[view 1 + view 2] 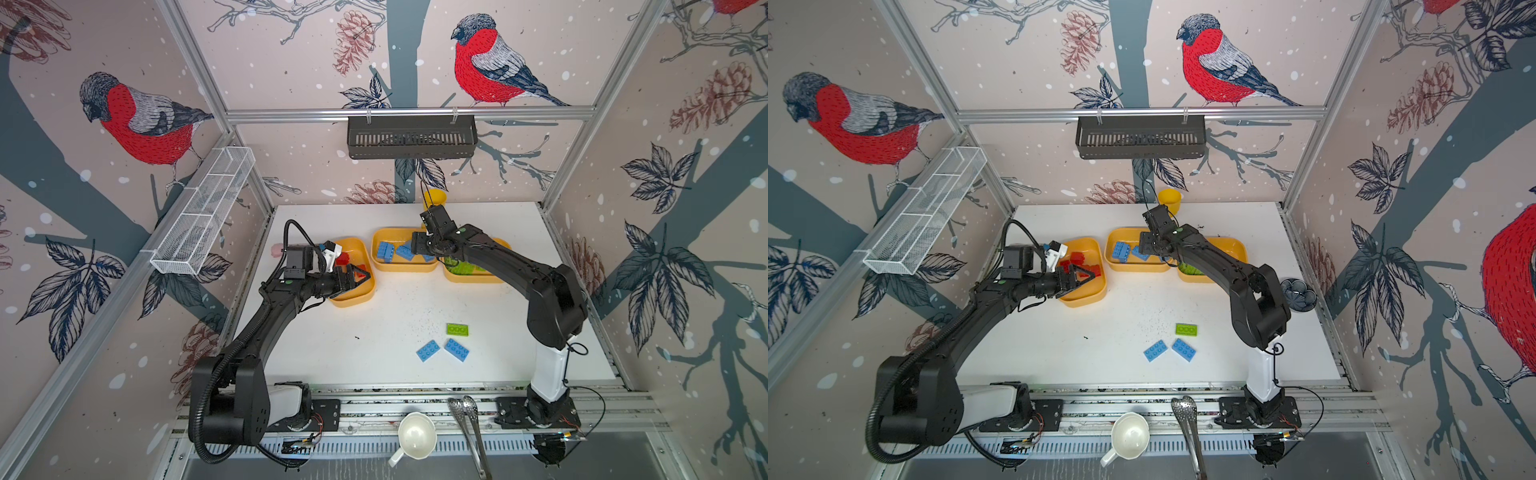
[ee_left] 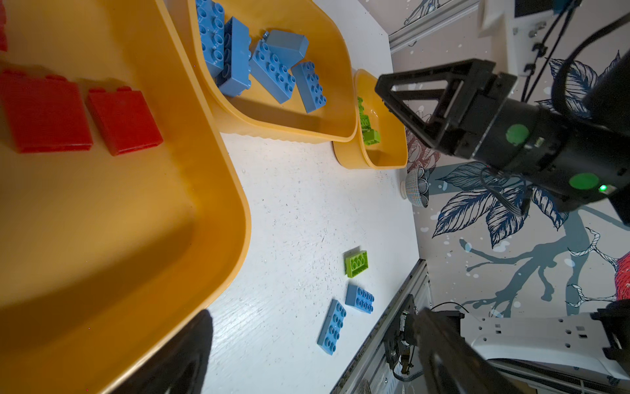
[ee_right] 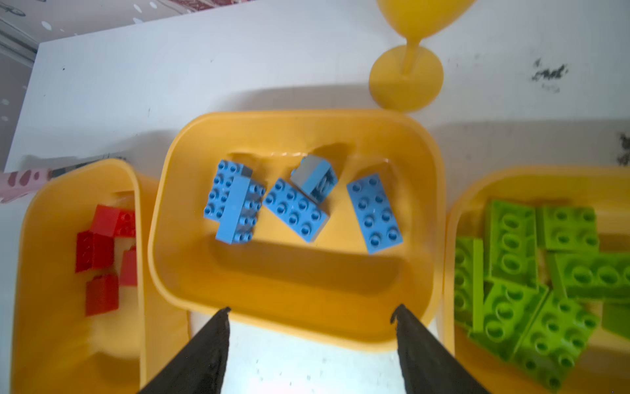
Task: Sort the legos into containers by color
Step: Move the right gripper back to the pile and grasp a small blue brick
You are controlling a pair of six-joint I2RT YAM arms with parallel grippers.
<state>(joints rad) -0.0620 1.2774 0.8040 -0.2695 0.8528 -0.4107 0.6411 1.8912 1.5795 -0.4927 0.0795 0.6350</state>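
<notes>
On bare table (image 1: 374, 345) 2 blue legos (image 1: 428, 350) (image 1: 456, 349), 1 green lego (image 1: 457, 329); 3 trays (image 1: 353, 302) (image 1: 399, 268) (image 1: 469, 279); L+R end effectors (image 1: 362, 279) (image 3: 312, 308) open

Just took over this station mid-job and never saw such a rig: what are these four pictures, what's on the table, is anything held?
Two black robot arms stand at a white table. Two pictures look down from overhead; the others come from a camera on each wrist. Three yellow trays hold sorted bricks: the left tray red bricks, the middle tray blue bricks, the right tray green bricks. The left gripper hangs over the left tray, the right gripper over the middle tray; both have fingers open and hold nothing. Two loose blue bricks and one loose green brick lie on the table.
</notes>
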